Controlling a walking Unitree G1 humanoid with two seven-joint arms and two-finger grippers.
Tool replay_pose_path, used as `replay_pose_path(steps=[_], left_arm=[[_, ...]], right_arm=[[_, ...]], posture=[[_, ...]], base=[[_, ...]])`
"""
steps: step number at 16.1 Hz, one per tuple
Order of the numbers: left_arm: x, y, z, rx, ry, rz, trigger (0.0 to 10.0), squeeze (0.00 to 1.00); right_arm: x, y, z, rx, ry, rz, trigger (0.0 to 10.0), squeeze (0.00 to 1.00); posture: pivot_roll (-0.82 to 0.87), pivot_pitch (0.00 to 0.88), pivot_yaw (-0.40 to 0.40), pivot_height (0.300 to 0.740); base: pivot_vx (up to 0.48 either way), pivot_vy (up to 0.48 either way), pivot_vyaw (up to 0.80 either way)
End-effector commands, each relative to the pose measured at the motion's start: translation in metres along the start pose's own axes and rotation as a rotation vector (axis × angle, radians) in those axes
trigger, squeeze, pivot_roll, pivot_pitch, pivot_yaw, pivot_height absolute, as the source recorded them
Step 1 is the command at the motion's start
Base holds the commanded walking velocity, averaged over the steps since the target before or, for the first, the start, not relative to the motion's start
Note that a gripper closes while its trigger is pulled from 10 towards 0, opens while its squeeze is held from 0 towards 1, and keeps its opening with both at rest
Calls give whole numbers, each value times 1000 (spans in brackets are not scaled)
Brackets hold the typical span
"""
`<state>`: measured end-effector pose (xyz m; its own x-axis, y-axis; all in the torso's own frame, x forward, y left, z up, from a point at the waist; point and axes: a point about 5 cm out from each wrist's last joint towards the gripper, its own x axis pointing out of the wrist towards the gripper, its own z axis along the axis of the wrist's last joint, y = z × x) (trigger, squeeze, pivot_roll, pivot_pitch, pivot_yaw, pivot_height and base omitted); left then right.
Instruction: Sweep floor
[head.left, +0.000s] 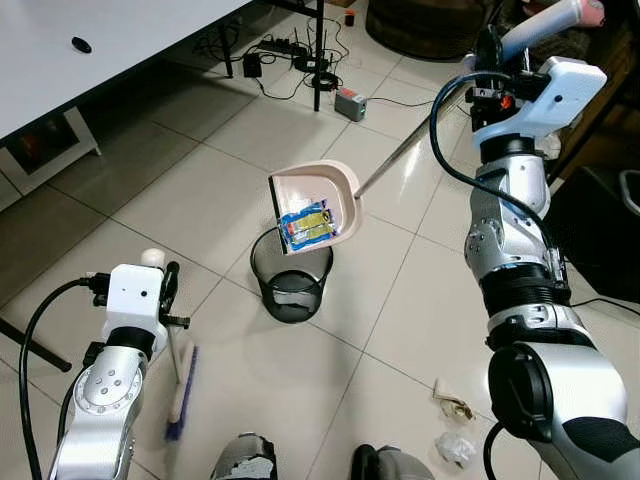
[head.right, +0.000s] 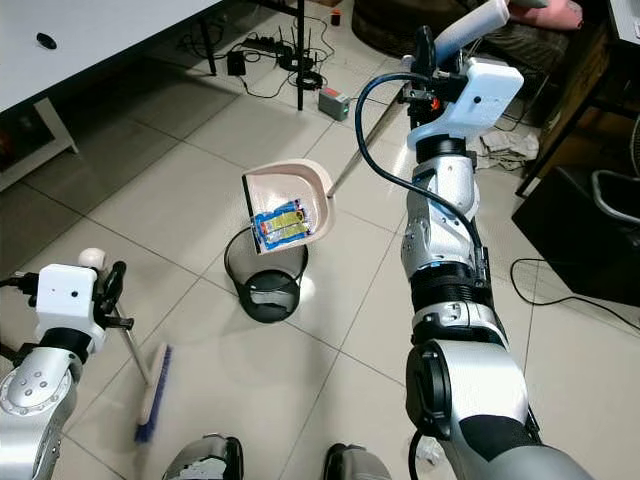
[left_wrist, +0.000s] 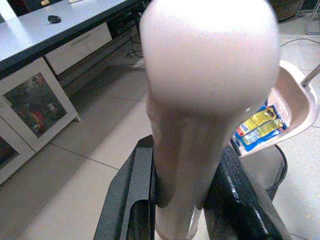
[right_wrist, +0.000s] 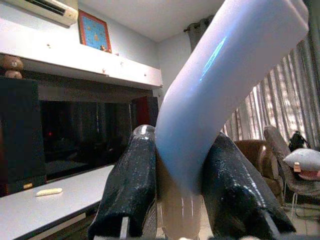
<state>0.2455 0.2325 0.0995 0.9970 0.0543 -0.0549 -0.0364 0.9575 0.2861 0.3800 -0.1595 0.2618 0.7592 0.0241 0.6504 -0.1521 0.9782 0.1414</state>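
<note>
The right gripper (right_wrist: 172, 200) gripped the dustpan handle (head.left: 545, 22), holding the pink dustpan (head.left: 318, 205) with a snack wrapper (head.left: 306, 226) tipped just above the black wire bin (head.left: 290, 275). Near the bin, the left gripper (left_wrist: 182, 200) squeezed the broom (head.left: 182, 398) handle.

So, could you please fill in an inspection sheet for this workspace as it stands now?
Surface: glossy beige tiled floor.
Job's things: pink plastic dustpan tilted over black mesh wastebasket, yellow-blue wrapper inside it; purple-bristled broom on floor.
Clutter: crumpled scraps by the right arm.
Grippers: left gripper shut on broom handle; right gripper shut on dustpan handle.
Cables: black leads and power strip under white desk.
Surroundings: white desk, TV, cabinet and chairs.
</note>
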Motion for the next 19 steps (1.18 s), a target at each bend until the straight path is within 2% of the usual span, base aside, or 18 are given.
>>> replay_pose_path(steps=[1, 8, 12, 16, 19], left_arm=[[1, 3, 4, 24, -27, 3, 10000, 0], [1, 1, 3, 19, -24, 6, 10000, 0], [2, 1, 3, 17, -23, 9, 10000, 0], [1, 2, 3, 18, -21, 14, 10000, 0], [1, 4, 2, -24, -20, 37, 10000, 0]], right_arm=[[6, 3, 18, -12, -103, 24, 10000, 0], [-1, 22, 12, -38, -97, 123, 10000, 0], [-20, 55, 5, -112, -133, 293, 10000, 0], [-35, 71, -3, -90, -132, 336, 10000, 0], [-56, 98, -8, -186, -184, 528, 10000, 0]], posture=[[122, 145, -18, 740], [124, 141, -31, 740], [126, 143, -36, 740], [129, 143, -40, 740], [132, 148, -46, 740]], base=[[0, 0, 0], [0, 0, 0], [0, 0, 0], [0, 0, 0], [0, 0, 0]])
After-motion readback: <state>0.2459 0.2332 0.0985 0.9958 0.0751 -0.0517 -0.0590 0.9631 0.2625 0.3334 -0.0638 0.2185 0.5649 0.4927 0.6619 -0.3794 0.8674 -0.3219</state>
